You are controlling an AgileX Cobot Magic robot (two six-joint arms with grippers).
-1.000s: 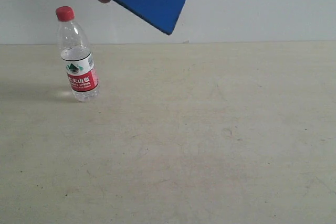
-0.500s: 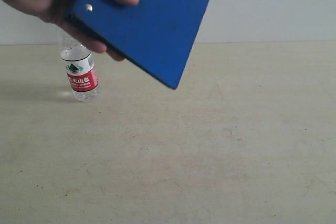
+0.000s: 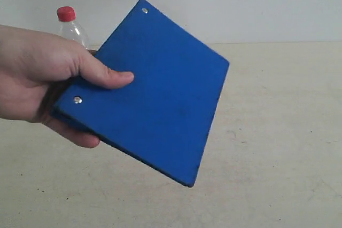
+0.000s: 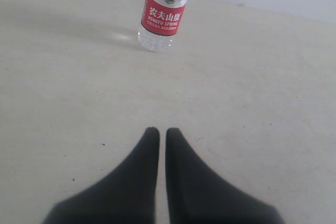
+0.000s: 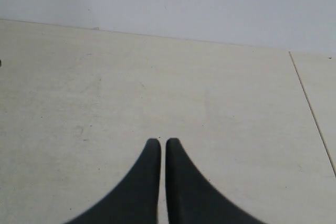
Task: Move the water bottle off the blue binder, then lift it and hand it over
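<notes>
left tool (image 4: 158, 129), right tool (image 5: 158, 141): narrow, empty | hand (image 3: 43, 84) holds blue binder (image 3: 160, 100) up | water bottle (image 4: 164, 9) upright far-left | advice: wait, widen left tool

The work surface (image 3: 278, 132) is a flat, matte, cream-coloured tabletop marked with faint scuffs and small dark specks. A plain white wall (image 3: 267, 4) rises directly behind its far edge, meeting it in a straight horizontal line. The right wrist view shows a thin straight seam (image 5: 311, 114) crossing the surface. Lighting is even and diffuse.
</notes>
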